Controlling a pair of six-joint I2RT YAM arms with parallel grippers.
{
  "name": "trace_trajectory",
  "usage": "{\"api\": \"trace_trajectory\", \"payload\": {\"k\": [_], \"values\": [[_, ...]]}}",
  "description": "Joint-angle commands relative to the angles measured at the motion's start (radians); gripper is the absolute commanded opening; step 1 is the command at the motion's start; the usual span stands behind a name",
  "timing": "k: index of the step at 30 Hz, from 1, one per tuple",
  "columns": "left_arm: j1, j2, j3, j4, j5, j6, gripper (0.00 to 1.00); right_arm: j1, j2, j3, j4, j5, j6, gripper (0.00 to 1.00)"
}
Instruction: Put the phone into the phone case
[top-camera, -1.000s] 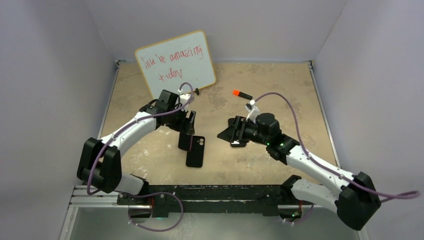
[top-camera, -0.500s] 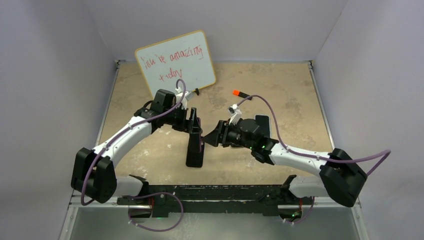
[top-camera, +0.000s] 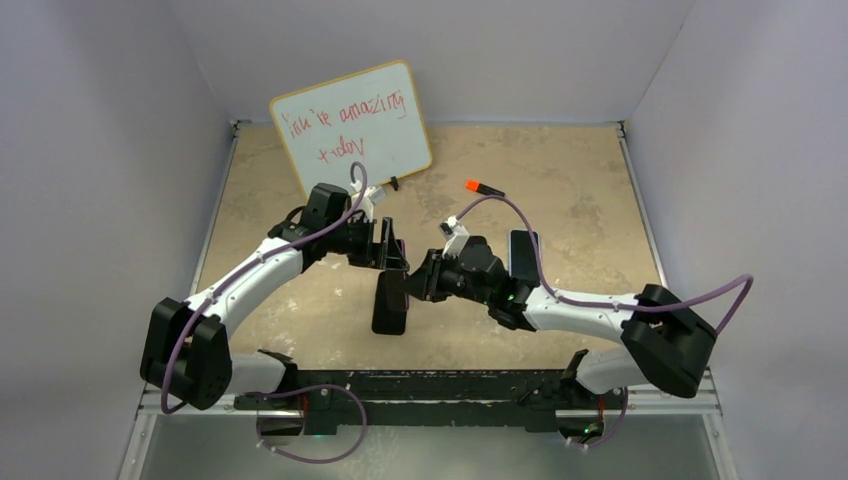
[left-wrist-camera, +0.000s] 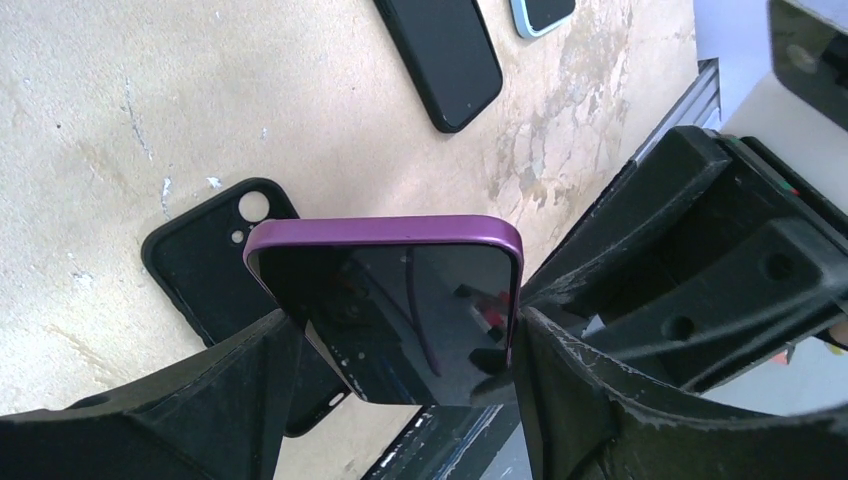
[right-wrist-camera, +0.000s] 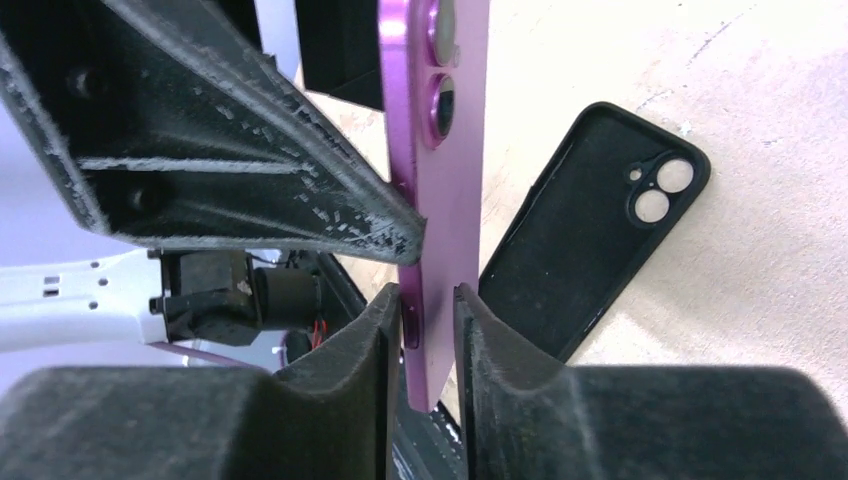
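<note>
A purple phone (left-wrist-camera: 385, 300) stands on edge above a black phone case (left-wrist-camera: 200, 270) that lies open side up on the table. My left gripper (left-wrist-camera: 405, 330) is shut on the phone across its width. My right gripper (right-wrist-camera: 428, 300) has come in from the right and is shut on the phone (right-wrist-camera: 440, 200), one finger on the screen side and one on the back. The case (right-wrist-camera: 590, 240) shows its two camera holes just behind. From above, the phone (top-camera: 392, 285) hangs between the left gripper (top-camera: 393, 255) and the right gripper (top-camera: 415, 280), with the case (top-camera: 390, 315) below.
A small whiteboard (top-camera: 352, 128) with red writing leans at the back left. An orange-capped marker (top-camera: 484, 188) lies behind the right arm. A dark phone (top-camera: 522, 250) lies beside the right arm; a black one (left-wrist-camera: 445, 55) and a blue-edged one (left-wrist-camera: 545, 12) show on the table.
The right arm has swung left from the table's middle to the phone and narrowed its jaws onto it. The left gripper still holds the phone upright over the case.
</note>
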Motion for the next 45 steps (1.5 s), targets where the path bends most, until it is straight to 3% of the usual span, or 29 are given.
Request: {"api": "trace_trajectory", "payload": {"k": [1, 4, 10, 16, 19, 26, 34, 45], "values": [[0.006, -0.045, -0.011, 0.050, 0.065, -0.049, 0.48, 0.009, 0.023, 0.035, 0.041, 0.054, -0.001, 0.19], [0.006, -0.058, -0.024, 0.047, 0.067, -0.066, 0.57, 0.012, 0.023, 0.028, 0.043, 0.059, 0.006, 0.01], [0.008, -0.101, -0.017, -0.008, -0.035, -0.044, 0.91, 0.015, 0.013, 0.002, 0.047, 0.066, 0.054, 0.00], [0.011, -0.144, 0.014, -0.060, -0.103, 0.004, 0.94, 0.016, 0.036, -0.031, 0.072, 0.030, 0.122, 0.00], [0.017, -0.148, 0.009, -0.073, -0.155, -0.002, 0.94, 0.016, 0.031, -0.046, 0.077, 0.024, 0.154, 0.00], [0.084, -0.182, -0.054, -0.068, -0.240, -0.050, 0.83, 0.018, 0.003, -0.069, 0.072, 0.019, 0.212, 0.00], [0.101, -0.177, -0.199, 0.022, -0.221, -0.125, 0.75, 0.017, 0.016, -0.061, 0.054, 0.007, 0.275, 0.00], [0.103, -0.114, -0.311, 0.097, -0.267, -0.211, 0.61, 0.019, 0.154, -0.025, 0.050, -0.032, 0.352, 0.00]]}}
